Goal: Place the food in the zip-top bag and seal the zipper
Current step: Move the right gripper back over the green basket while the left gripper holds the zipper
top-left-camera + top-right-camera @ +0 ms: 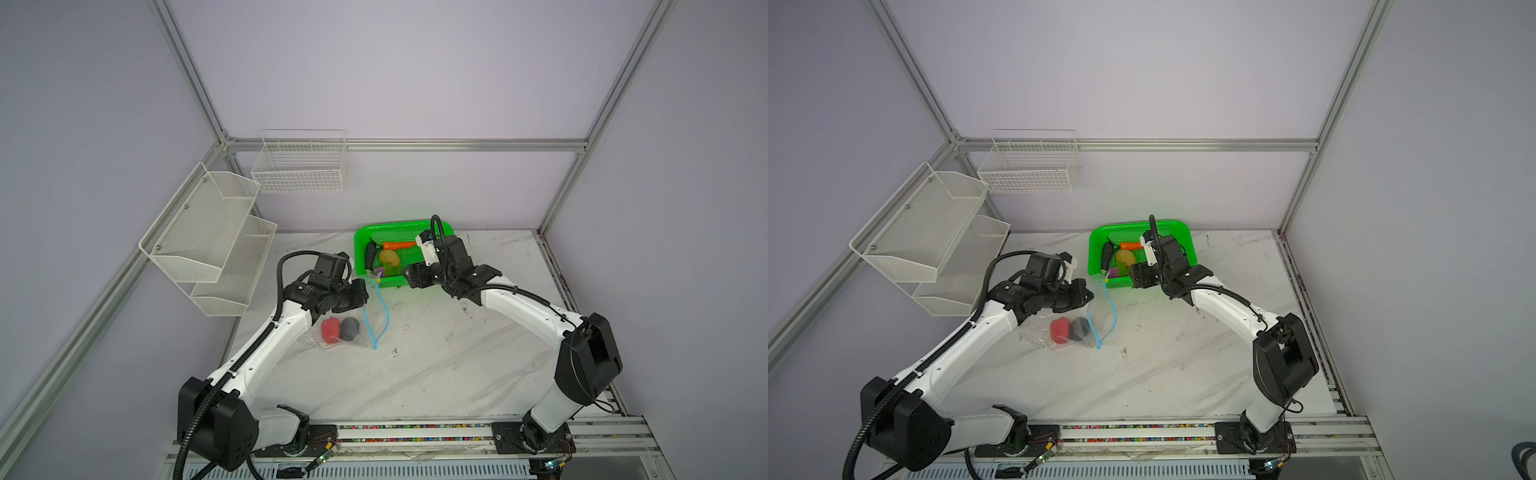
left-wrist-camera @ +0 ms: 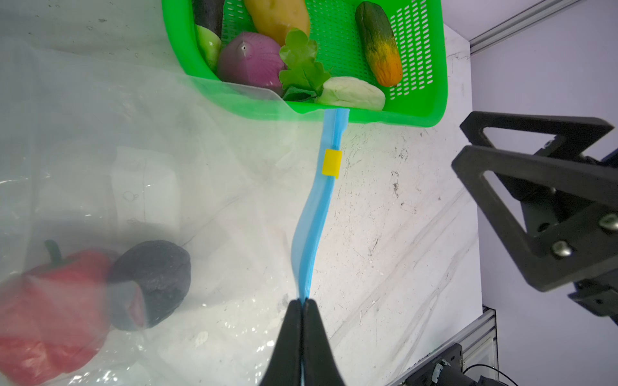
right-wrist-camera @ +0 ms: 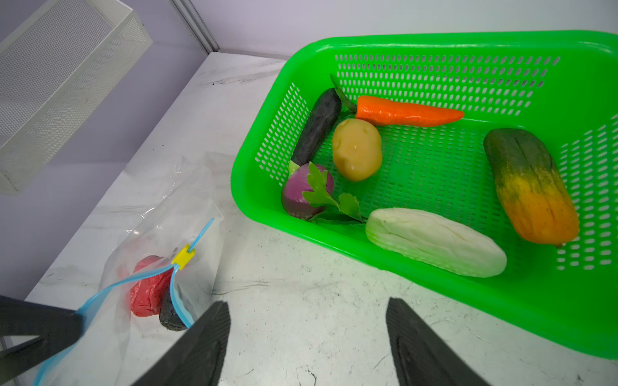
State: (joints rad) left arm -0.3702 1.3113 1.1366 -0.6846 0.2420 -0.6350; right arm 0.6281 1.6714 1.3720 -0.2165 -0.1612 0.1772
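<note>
The left gripper [image 2: 302, 302] is pinched tight on the blue zipper [image 2: 312, 227] of the bag [image 2: 133, 150]. It holds one side of the strip up off the table [image 1: 436, 365]. In both top views the two blue sides bow apart, so the mouth of the bag is open. The little yellow slider [image 2: 331, 162] sits near the end of the strip, close to the green basket [image 3: 434, 43]. A corner of the bag leans on the basket's wall.

Two bits of food are in the bag: a red pepper [image 2: 50, 300] and a dark round lump [image 2: 153, 274].

The rest of the food is in the basket: a carrot [image 3: 408, 112], a potato [image 3: 357, 149], an eggplant [image 3: 317, 123], a purple onion [image 3: 301, 194] with a green leaf [image 3: 321, 190] on it, a white radish [image 3: 434, 242], and a green and orange squash [image 3: 531, 187].

The right gripper [image 3: 307, 304] has its fingers wide apart and holds nothing. It hangs by the near wall of the basket, so this arm is the one close to the food. The white radish looks nearest to it, just past the wall. The radish's long side runs almost the same way as the line from one finger to the other. I think the gripper has to turn to pinch it across its thin middle. The bag's mouth lies off to the left arm's side.
</note>
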